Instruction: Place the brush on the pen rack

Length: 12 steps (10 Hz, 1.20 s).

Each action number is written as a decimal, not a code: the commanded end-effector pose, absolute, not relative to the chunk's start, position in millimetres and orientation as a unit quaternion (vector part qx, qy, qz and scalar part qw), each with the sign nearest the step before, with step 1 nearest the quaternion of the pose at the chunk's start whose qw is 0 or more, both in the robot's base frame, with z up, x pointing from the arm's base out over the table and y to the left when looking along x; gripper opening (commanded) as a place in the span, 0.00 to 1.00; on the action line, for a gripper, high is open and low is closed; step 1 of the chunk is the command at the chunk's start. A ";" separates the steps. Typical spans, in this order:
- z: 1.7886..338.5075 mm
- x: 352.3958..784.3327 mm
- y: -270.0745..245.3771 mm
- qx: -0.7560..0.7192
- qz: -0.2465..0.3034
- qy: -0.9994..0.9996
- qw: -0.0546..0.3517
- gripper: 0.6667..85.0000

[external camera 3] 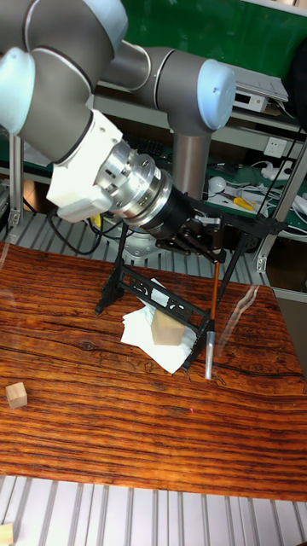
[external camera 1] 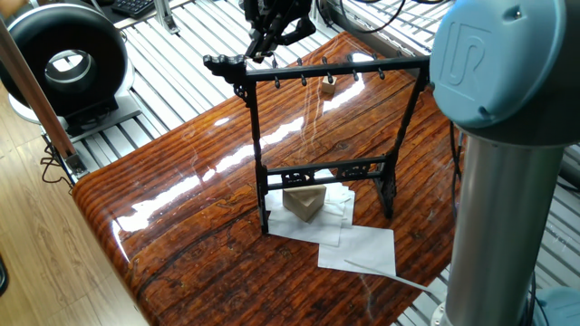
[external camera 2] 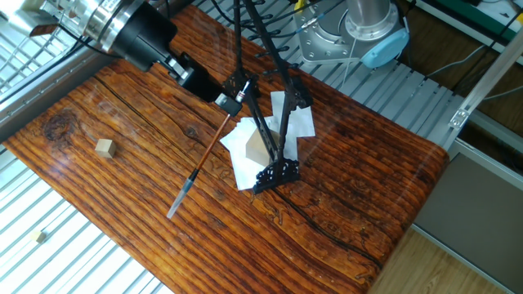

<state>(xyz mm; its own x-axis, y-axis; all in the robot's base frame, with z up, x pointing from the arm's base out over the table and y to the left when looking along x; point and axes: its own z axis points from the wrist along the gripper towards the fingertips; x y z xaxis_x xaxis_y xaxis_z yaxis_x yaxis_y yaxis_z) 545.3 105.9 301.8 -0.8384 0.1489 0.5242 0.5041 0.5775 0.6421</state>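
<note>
Behind rack top (external camera 1: 326, 71), hand (external camera 1: 264, 47) half-hidden

One fixed view looks down from beside the big grey robot arm column (external camera 1: 507, 181), across the shiny brown wooden table (external camera 1: 181, 226), with the tall black pen rack (external camera 1: 317, 136) facing it in the middle. The other fixed view looks down from high on the far side, so the same rack (external camera 2: 274, 122) looks thin and end-on, above the white paper sheets (external camera 2: 245, 155). The tall fixed view looks down from above the table's long edge, facing the rack (external camera 3: 170, 273) and the small wooden cube (external camera 3: 15, 394), which the high view shares (external camera 2: 103, 147).
</note>
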 end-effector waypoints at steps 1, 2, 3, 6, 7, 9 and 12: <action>309.2 543.3 109.8 -0.188 -0.424 -0.862 0.206 0.00; 309.3 543.1 109.5 -0.184 -0.425 -0.863 0.200 0.00; 311.0 543.6 110.6 -0.185 -0.428 -0.862 0.199 0.00; 311.2 544.6 110.6 -0.190 -0.423 -0.862 0.204 0.00; 311.1 544.1 110.1 -0.190 -0.423 -0.862 0.205 0.00; 314.0 547.6 112.7 -0.194 -0.430 -0.858 0.201 0.00; 313.5 556.1 113.3 -0.195 -0.436 -0.860 0.178 0.00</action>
<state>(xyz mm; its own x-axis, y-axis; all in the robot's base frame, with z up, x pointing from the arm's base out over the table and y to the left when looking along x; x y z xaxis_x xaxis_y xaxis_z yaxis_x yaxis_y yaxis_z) 549.2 111.1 309.0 -0.8482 0.1712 0.5013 0.5021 0.5616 0.6577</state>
